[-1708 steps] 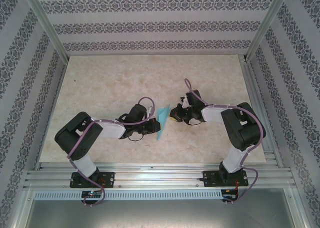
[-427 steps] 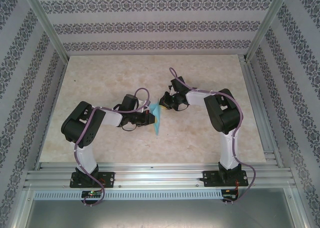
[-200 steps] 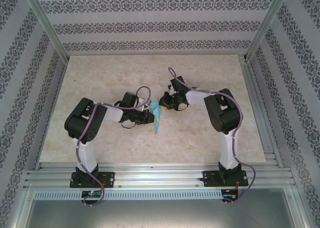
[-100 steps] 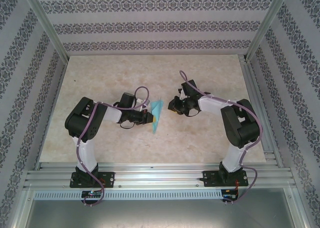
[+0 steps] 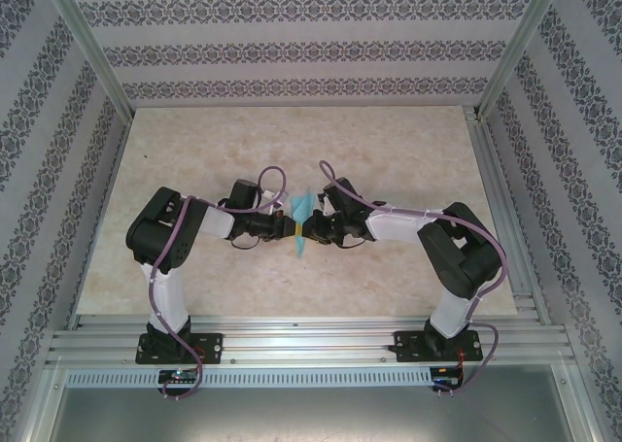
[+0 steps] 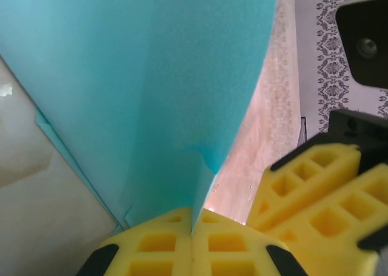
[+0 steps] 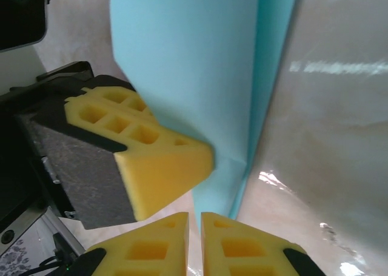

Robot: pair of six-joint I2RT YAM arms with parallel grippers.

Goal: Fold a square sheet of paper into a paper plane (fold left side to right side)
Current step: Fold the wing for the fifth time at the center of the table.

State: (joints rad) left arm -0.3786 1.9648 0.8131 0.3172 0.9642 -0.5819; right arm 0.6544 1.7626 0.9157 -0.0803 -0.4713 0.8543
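My left gripper (image 5: 292,228) reaches in from 9 o'clock and my right gripper (image 5: 312,232) from 3 o'clock. They meet nose to nose near the middle of the pale marbled table top (image 5: 194,160). Between them is the paper plane (image 5: 306,207), a narrow dart of thin light-blue paper with its broad end toward 12 o'clock and its taper toward 6 o'clock.

In my left wrist view, the two yellow waffle-moulded foam pads (image 6: 151,249) of my left gripper (image 6: 193,242) are pressed flat together. The blue paper (image 6: 151,94) is pinched in the seam between them and rises from there toward 12 o'clock as a creased, slightly bowed sheet. The yellow pads of my right gripper (image 6: 315,191) sit just beside it at 4 o'clock.

In my right wrist view, my right gripper (image 7: 194,242) has its jaws drawn almost together, with only a thin slit left between the pads (image 7: 242,249). The lower edge of the paper (image 7: 194,63) ends right at the mouth of that slit, so I cannot tell whether they nip it or merely stand beside it. At 9 o'clock, a pad of my left gripper (image 7: 151,161) touches the sheet with its wedge tip.
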